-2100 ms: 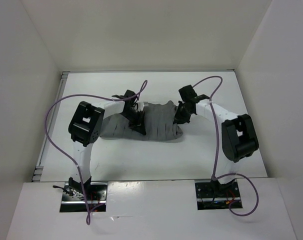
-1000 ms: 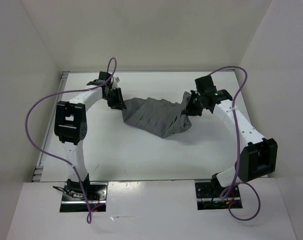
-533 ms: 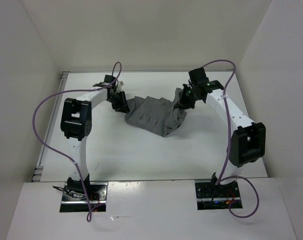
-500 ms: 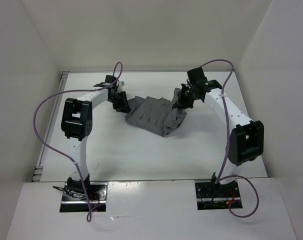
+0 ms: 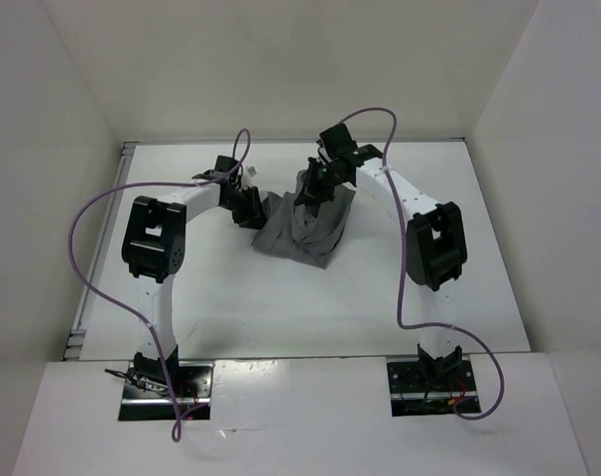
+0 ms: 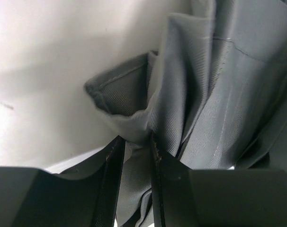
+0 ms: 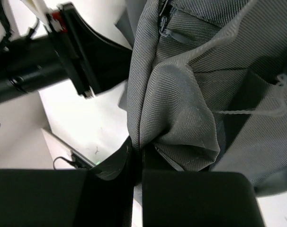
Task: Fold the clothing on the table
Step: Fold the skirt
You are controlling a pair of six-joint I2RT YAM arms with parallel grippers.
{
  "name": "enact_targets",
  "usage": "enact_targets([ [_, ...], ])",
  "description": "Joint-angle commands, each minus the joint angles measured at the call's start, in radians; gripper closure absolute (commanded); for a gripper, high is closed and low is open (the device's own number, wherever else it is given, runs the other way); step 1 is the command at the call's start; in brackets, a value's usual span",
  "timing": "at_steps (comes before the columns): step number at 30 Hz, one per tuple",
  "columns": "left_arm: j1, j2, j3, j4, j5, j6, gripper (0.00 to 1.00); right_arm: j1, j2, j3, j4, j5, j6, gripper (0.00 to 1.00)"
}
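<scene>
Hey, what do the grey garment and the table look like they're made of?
The clothing: woven cloth, likely a matte twill, going by the fine diagonal ribbing and stitched hems. The table: hard, smooth white board with a faint sheen; exact material unclear.

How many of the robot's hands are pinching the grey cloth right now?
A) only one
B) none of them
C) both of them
A: in the wrist views, only the right gripper has a fold of the grey clothing clamped between its fingers.
</scene>
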Motion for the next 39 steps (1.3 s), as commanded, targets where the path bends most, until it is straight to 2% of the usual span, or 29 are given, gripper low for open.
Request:
enact_targets([
  [1, 0.0, -0.036, -0.039, -0.025, -0.011, 0.0, 0.65, 0.028, 0.052, 0.13, 0.055, -0.068, 0.014, 1.0],
  [4, 0.009, -0.045, -0.05, -0.025, -0.011, 0.0, 0.65, 0.054, 0.119, 0.209, 0.03, -0.079, 0.014, 1.0],
  [6, 0.009, -0.056, -0.06, -0.025, -0.011, 0.0, 0.65, 0.066, 0.169, 0.251, 0.003, -0.079, 0.003, 0.94],
  [7, 0.02, -0.056, -0.06, -0.025, -0.011, 0.0, 0.65, 0.078, 0.182, 0.275, -0.007, -0.079, 0.003, 0.78],
  [9, 0.02, -0.065, -0.06, -0.025, -0.011, 0.0, 0.65, 0.079, 0.203, 0.285, 0.002, -0.131, -0.006, 0.65],
  [10, 0.029, -0.079, -0.06, -0.025, -0.011, 0.0, 0.65, 0.079, 0.204, 0.294, 0.014, -0.151, -0.006, 0.55],
  [12, 0.058, -0.115, -0.06, -0.045, -0.02, 0.0, 0.65, 0.088, 0.191, 0.294, 0.077, -0.215, 0.003, 0.55],
  [14, 0.102, -0.157, -0.05, -0.071, -0.04, 0.009, 0.63, 0.088, 0.123, 0.283, 0.13, -0.295, 0.003, 0.54],
  [16, 0.145, -0.234, -0.028, -0.103, -0.096, 0.02, 0.62, 0.097, 0.0, 0.214, 0.229, -0.295, 0.014, 0.53],
  [19, 0.167, -0.327, 0.007, -0.152, -0.121, 0.044, 0.62, 0.077, -0.129, 0.153, 0.212, -0.19, -0.016, 0.5],
  [20, 0.167, -0.356, 0.021, -0.165, -0.106, 0.044, 0.62, 0.077, -0.152, 0.116, 0.195, -0.112, -0.026, 0.5],
  [24, 0.109, -0.367, 0.087, -0.19, 0.114, 0.072, 0.66, -0.013, -0.243, -0.034, 0.195, -0.057, -0.026, 0.51],
  [25, 0.08, -0.367, 0.098, -0.17, 0.274, 0.072, 0.68, -0.027, -0.275, -0.063, 0.209, -0.041, -0.006, 0.53],
  [28, 0.005, -0.312, 0.107, -0.043, 0.501, 0.006, 0.73, -0.072, -0.347, -0.183, 0.23, 0.01, 0.014, 0.54],
  [33, -0.061, -0.174, 0.184, -0.029, 0.563, 0.006, 0.75, -0.122, -0.425, -0.255, 0.244, 0.036, 0.014, 0.54],
  [35, -0.052, -0.145, 0.159, -0.009, 0.563, -0.003, 0.75, -0.132, -0.45, -0.278, 0.235, 0.036, 0.014, 0.54],
  [39, 0.004, -0.13, 0.053, -0.009, 0.457, 0.009, 0.75, -0.132, -0.473, -0.316, 0.235, 0.006, 0.005, 0.54],
])
